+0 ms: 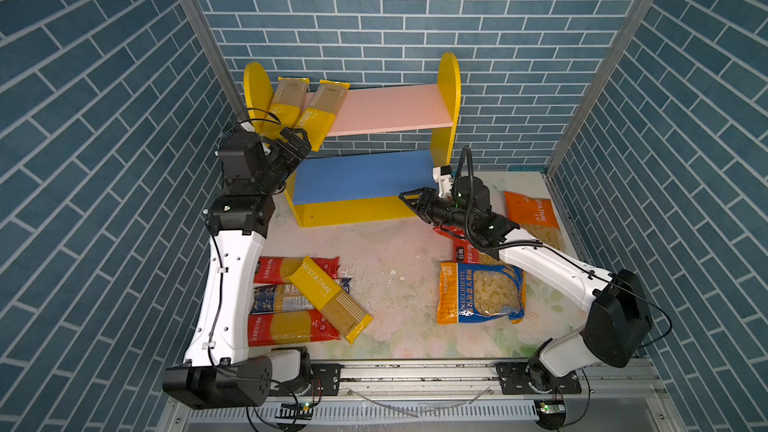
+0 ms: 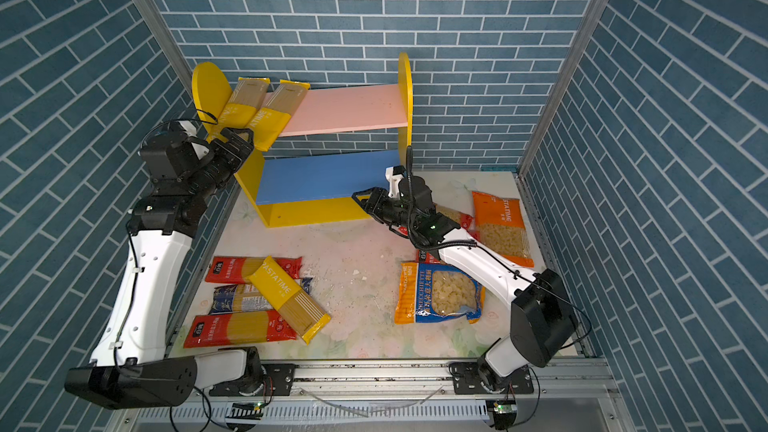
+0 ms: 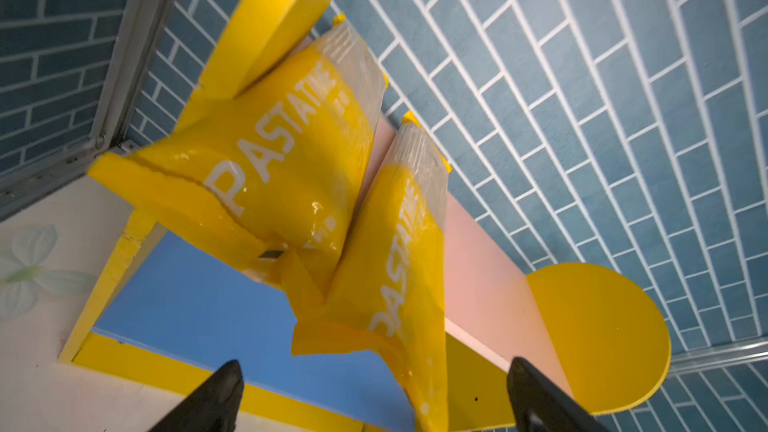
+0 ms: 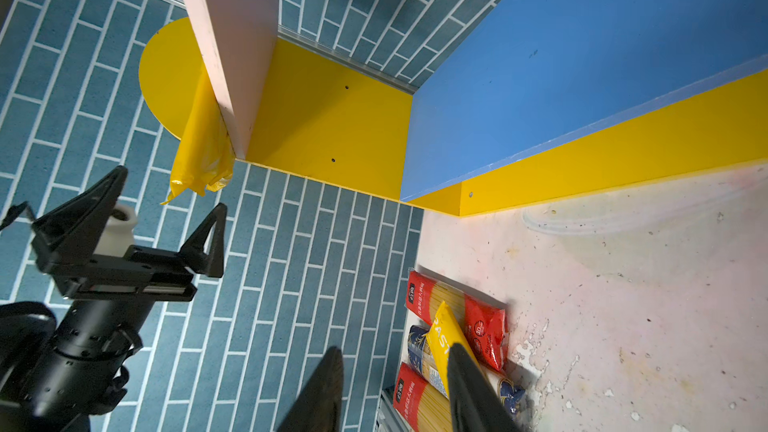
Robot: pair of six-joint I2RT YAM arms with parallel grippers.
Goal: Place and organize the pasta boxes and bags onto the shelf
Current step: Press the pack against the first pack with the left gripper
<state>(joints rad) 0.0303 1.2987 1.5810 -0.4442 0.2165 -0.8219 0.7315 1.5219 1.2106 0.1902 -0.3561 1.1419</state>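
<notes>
A yellow spaghetti pack (image 1: 286, 103) is leaned against the left side panel (image 1: 257, 85) of the shelf (image 1: 451, 89), and a second yellow pack (image 1: 326, 112) is laid just beside it. Both are set on the pink upper board (image 1: 395, 112) at its left end, and their low ends are stuck out over the front edge. The left gripper (image 1: 298, 137) is held just below these ends with its jaws spread wide; nothing is held in it, and in the right wrist view it is seen apart from the packs. The right gripper (image 1: 406, 200) is held near the right front of the blue lower board (image 1: 361, 176), its jaws partly spread with nothing between them. On the table (image 1: 386, 251), at the left, a third yellow pack (image 1: 328, 297) is laid across a red pack (image 1: 270, 270), a dark blue pack (image 1: 270, 299) and another red pack (image 1: 286, 328). At the right, a blue-orange bag (image 1: 480, 292) and an orange bag (image 1: 532, 214) are laid flat, and a red bag (image 1: 461, 249) is partly hidden under the right arm.
</notes>
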